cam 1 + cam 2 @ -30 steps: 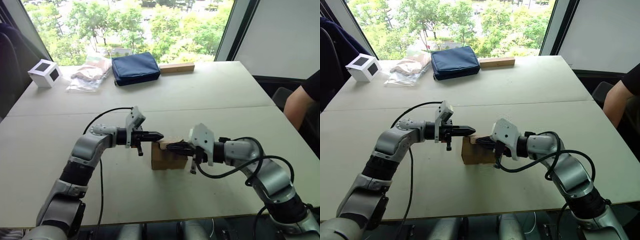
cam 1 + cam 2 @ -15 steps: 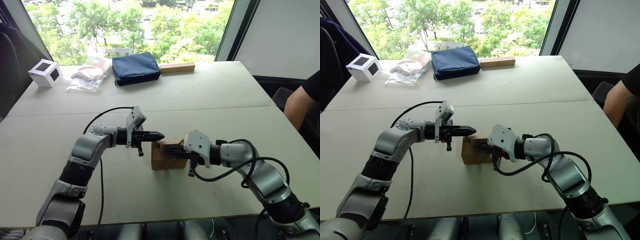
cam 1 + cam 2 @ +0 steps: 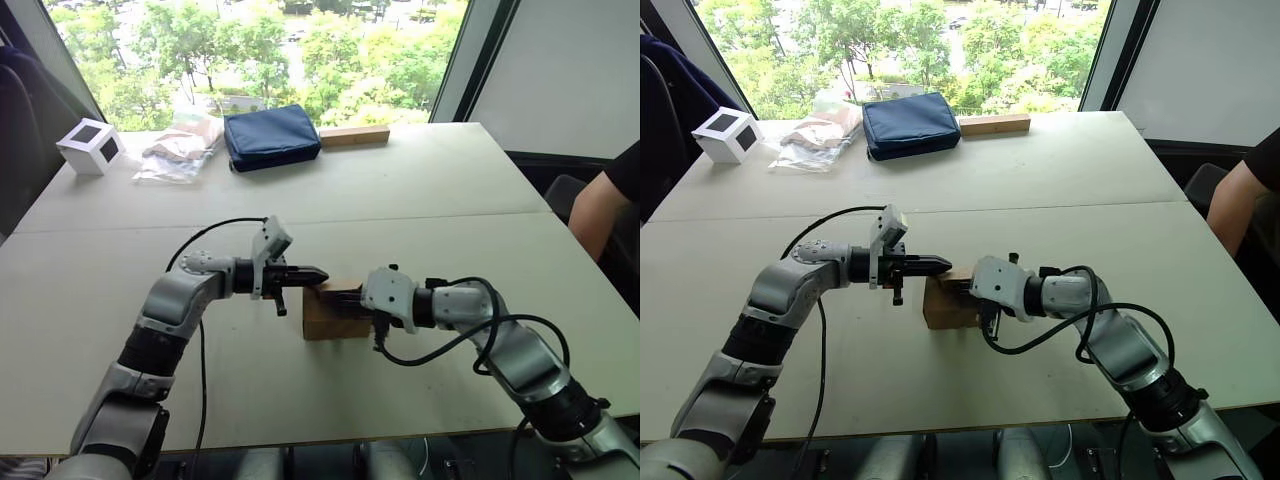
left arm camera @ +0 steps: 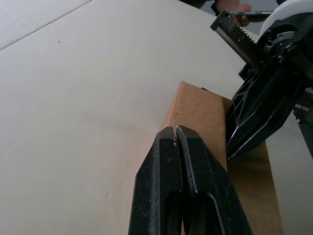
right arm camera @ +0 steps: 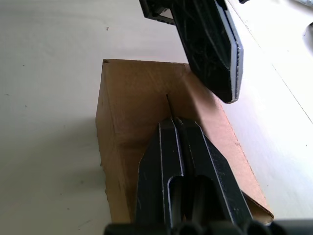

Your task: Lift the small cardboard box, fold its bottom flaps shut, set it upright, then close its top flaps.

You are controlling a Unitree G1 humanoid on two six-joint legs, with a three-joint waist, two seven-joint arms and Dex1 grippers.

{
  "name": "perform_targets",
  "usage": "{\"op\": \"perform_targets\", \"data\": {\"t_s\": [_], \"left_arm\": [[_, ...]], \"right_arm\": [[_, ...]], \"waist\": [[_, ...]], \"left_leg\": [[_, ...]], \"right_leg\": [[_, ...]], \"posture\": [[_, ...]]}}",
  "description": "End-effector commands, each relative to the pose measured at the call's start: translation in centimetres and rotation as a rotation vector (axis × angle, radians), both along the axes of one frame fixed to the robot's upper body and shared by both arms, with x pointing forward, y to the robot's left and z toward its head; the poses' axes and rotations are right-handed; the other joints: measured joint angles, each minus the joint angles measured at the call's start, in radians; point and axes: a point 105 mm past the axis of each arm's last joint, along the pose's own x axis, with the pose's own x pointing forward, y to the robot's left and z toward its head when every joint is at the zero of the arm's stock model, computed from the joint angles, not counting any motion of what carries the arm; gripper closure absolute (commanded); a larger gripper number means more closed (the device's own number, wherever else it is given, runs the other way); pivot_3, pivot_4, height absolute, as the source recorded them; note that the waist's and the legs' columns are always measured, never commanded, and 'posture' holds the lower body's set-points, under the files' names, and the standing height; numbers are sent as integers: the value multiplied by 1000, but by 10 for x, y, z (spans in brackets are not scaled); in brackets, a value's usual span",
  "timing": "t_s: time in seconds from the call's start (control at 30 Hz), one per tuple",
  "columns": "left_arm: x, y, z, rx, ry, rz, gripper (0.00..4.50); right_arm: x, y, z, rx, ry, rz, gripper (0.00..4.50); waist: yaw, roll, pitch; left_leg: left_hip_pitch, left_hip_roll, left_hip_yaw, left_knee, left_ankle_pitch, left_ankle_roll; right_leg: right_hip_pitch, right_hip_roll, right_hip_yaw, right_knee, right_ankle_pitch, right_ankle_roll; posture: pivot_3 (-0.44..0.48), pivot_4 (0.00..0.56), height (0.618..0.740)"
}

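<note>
Sitting upright near the middle of the table (image 3: 420, 190), the box (image 3: 330, 315) has its top flaps (image 5: 166, 98) folded down but not yet flat, with a seam visible where they meet. The right gripper (image 3: 340, 300) lies over the top of the box, its two fingers pressed together with nothing between them, tips at the seam. The left gripper (image 3: 318, 271) points at the box's upper far-left corner, its fingers also closed together and empty, the tips just above the box edge. Along the far edge lie a blue pouch (image 3: 270, 135), a wooden block (image 3: 354, 135), a plastic bag (image 3: 180, 150) and a white cube (image 3: 90, 146).
</note>
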Motion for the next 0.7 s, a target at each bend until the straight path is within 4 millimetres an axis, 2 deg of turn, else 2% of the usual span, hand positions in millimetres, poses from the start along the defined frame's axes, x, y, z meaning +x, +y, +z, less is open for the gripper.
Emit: {"op": "perform_targets", "data": {"t_s": [0.03,0.23,0.37,0.53,0.6,0.7], "left_arm": [[-3,-1,6,12,-40,-20,4453],[-3,1,3,55,-71,-28,4453],[-4,1,-1,103,-104,-42,4453],[0,2,11,20,-78,-9,4453],[1,4,22,-19,-81,6,4453],[0,6,29,-39,-82,8,4453]], "right_arm": [[6,-1,7,2,-53,-21,4500],[-5,2,17,103,42,10,4500],[-6,-2,25,154,75,-3,4500],[2,-12,35,203,90,-50,4500],[7,-16,42,238,88,-79,4500],[12,-18,43,245,83,-102,4500]], "waist": [[0,0,0],[0,0,0],[1,0,0],[1,0,0],[0,0,0],[0,0,0]], "left_leg": [[0,0,0,0,0,0],[0,0,0,0,0,0],[0,0,0,0,0,0],[0,0,0,0,0,0],[0,0,0,0,0,0],[0,0,0,0,0,0]], "right_leg": [[0,0,0,0,0,0],[0,0,0,0,0,0],[0,0,0,0,0,0],[1,0,0,0,0,0],[1,0,0,0,0,0],[0,0,0,0,0,0]], "posture": [[0,150,737],[0,150,737],[0,150,737],[0,150,737],[0,150,737],[0,150,737]]}}
